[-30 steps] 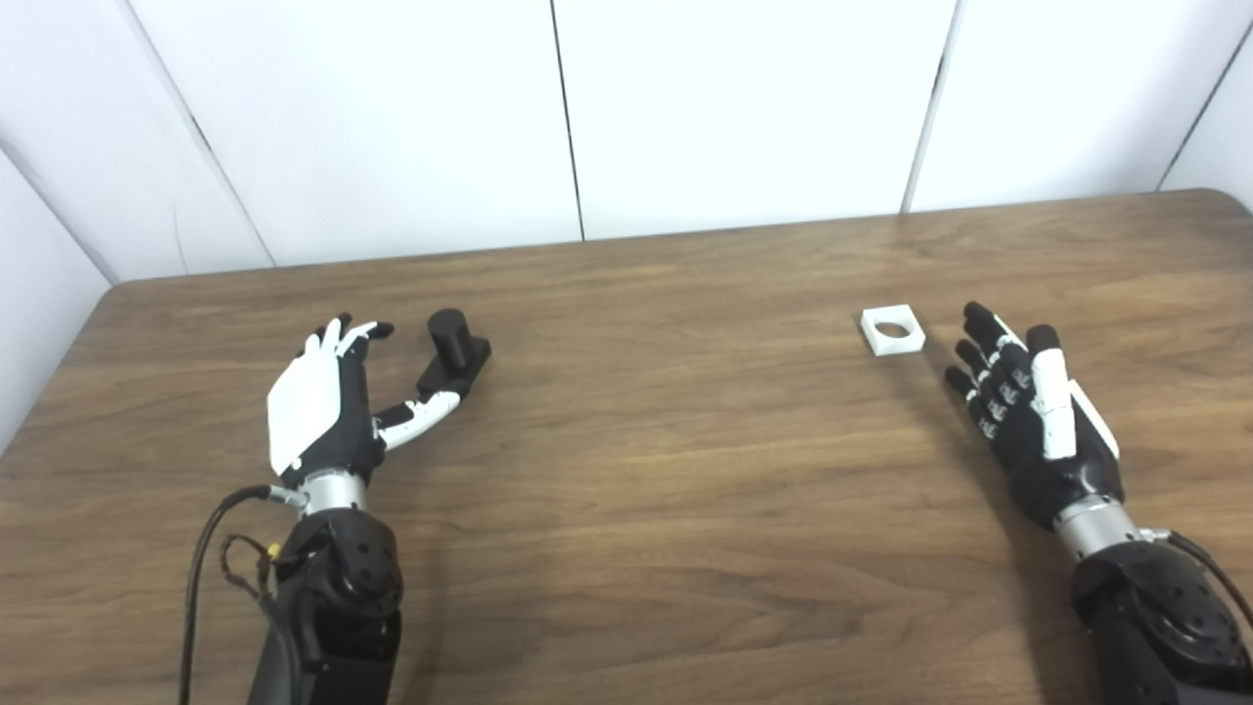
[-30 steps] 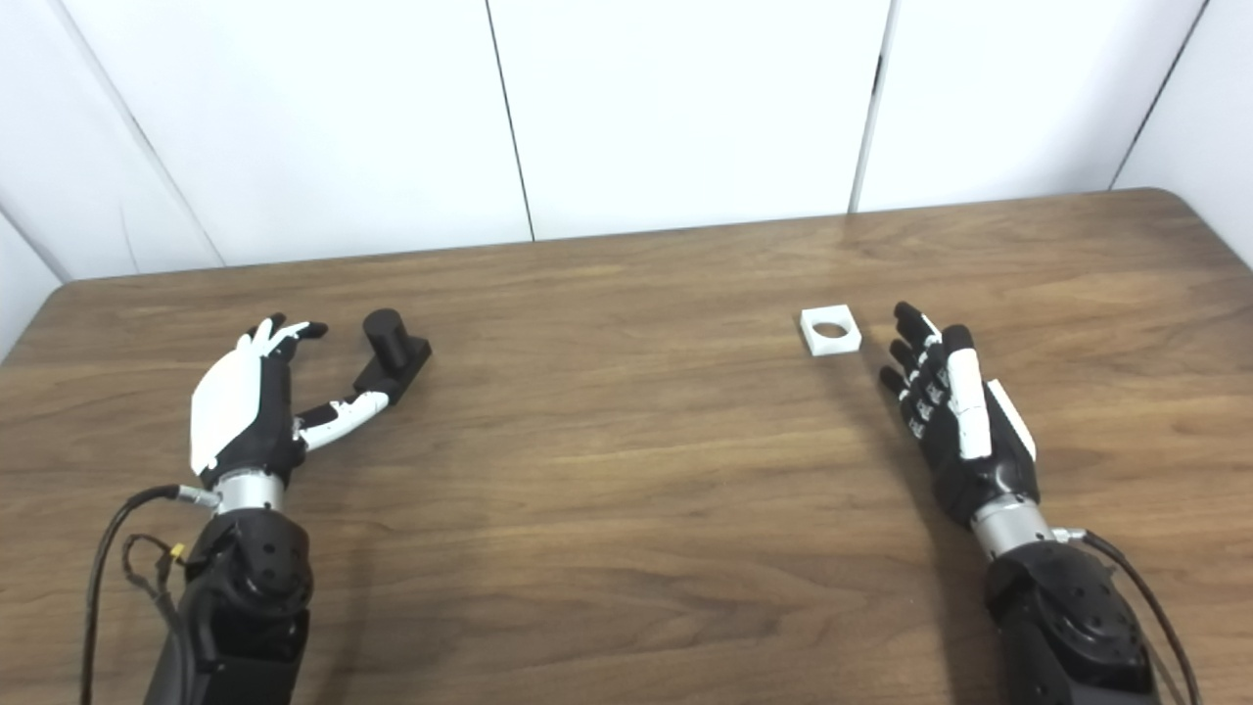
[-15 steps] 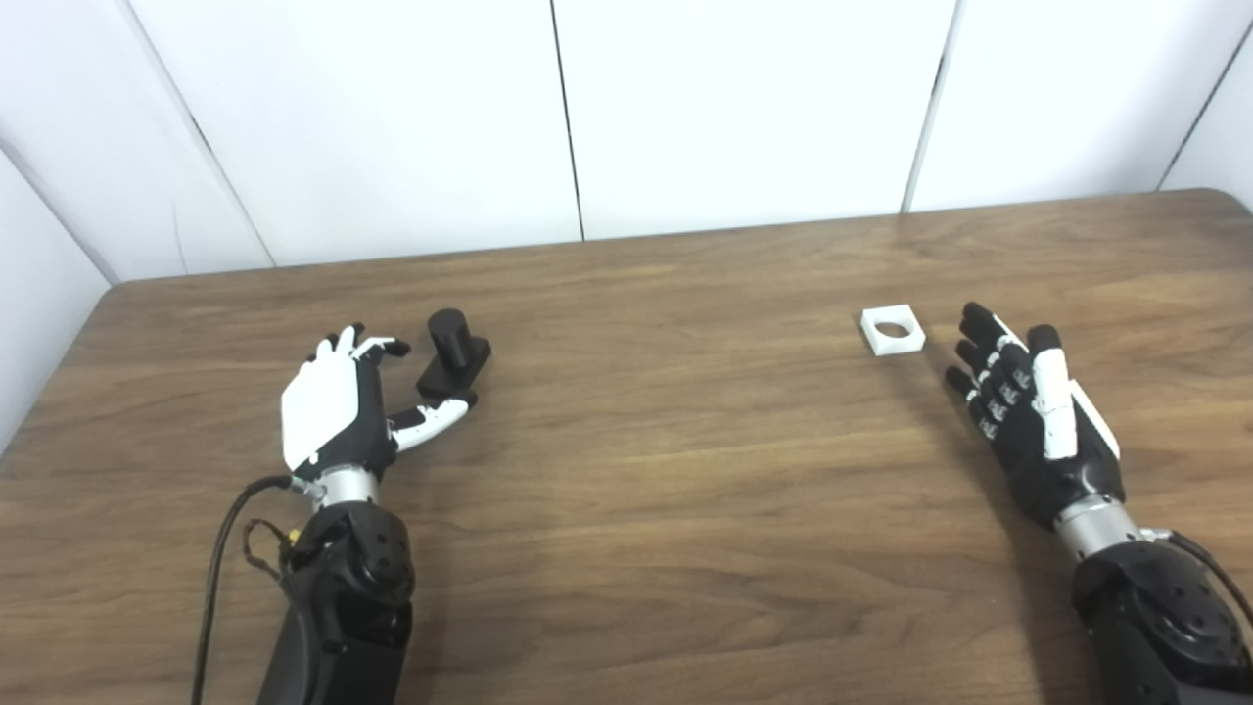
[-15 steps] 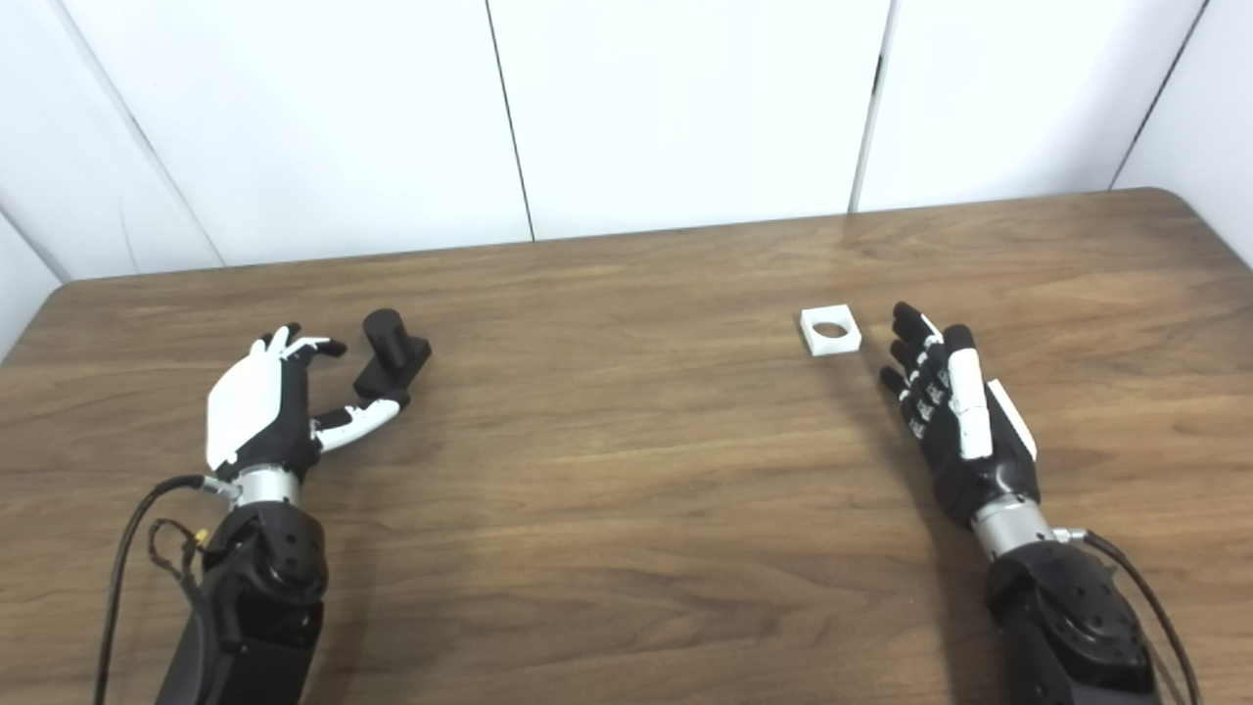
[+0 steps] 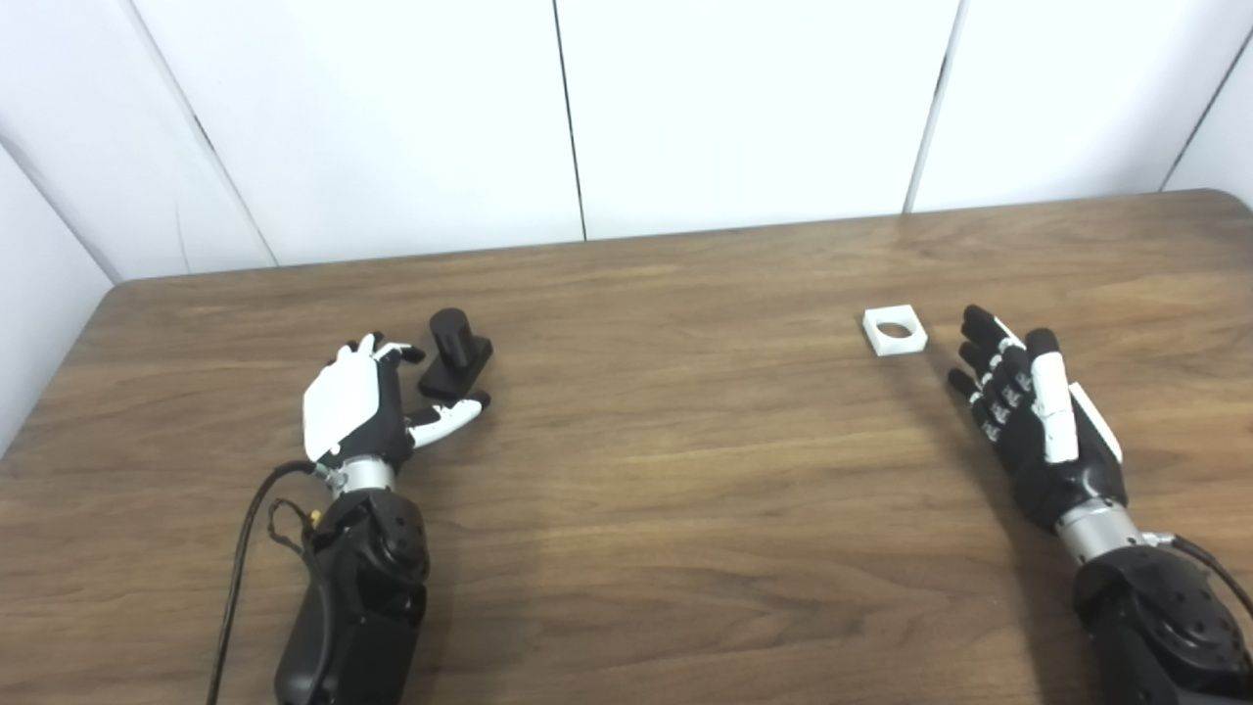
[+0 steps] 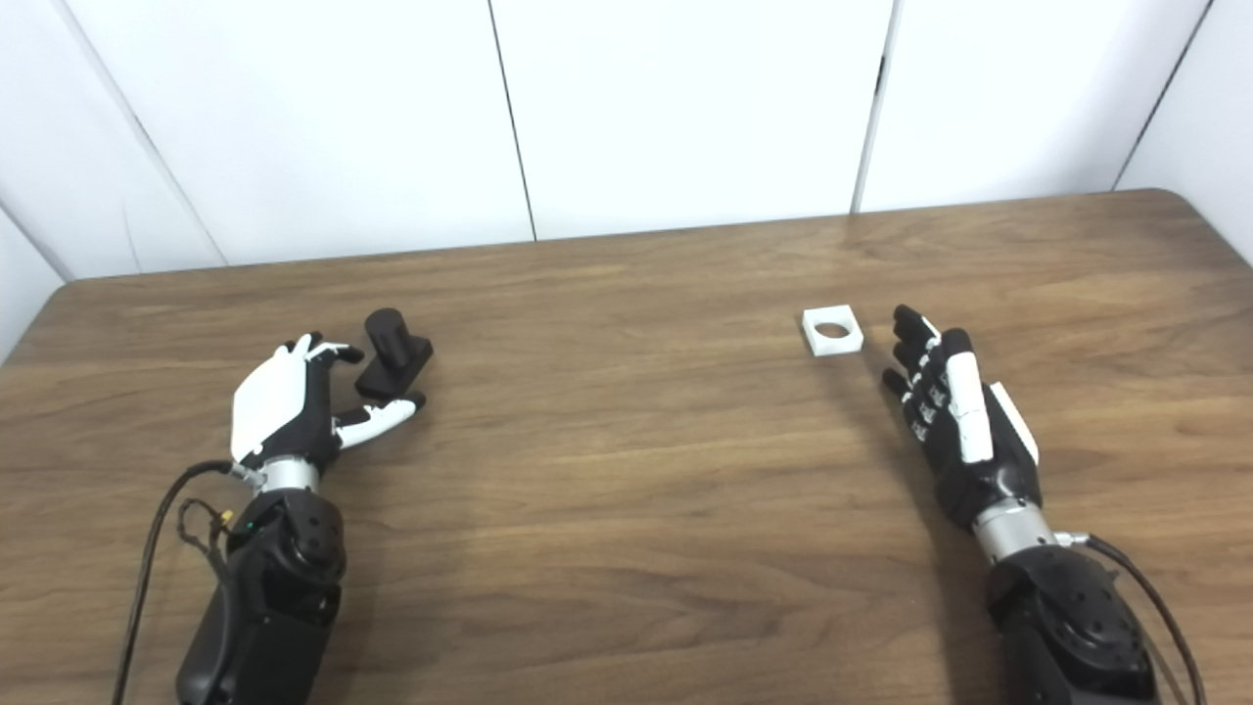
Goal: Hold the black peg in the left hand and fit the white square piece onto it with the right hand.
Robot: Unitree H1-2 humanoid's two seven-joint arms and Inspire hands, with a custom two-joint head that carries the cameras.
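Observation:
The black peg [image 5: 452, 343], a short cylinder on a square base, stands on the wooden table [image 5: 646, 441] at the left. My left hand [image 5: 364, 409] lies open just left of and in front of it, fingers curled toward the base and thumb reaching under its near side, with no grasp on it. The white square piece [image 5: 894, 330] with a round hole lies flat at the right. My right hand [image 5: 1028, 416] rests open a little to the right of and nearer than the piece, fingers pointing at it, not touching.
White wall panels [image 5: 587, 117] rise behind the table's far edge. The table's left edge [image 5: 59, 382] runs well to the left of my left arm. Black cables [image 5: 245, 529] hang by the left forearm.
My left hand has moved right and closer to the peg, its fingers curling toward the base. The peg, the white piece and my right hand have stayed put.

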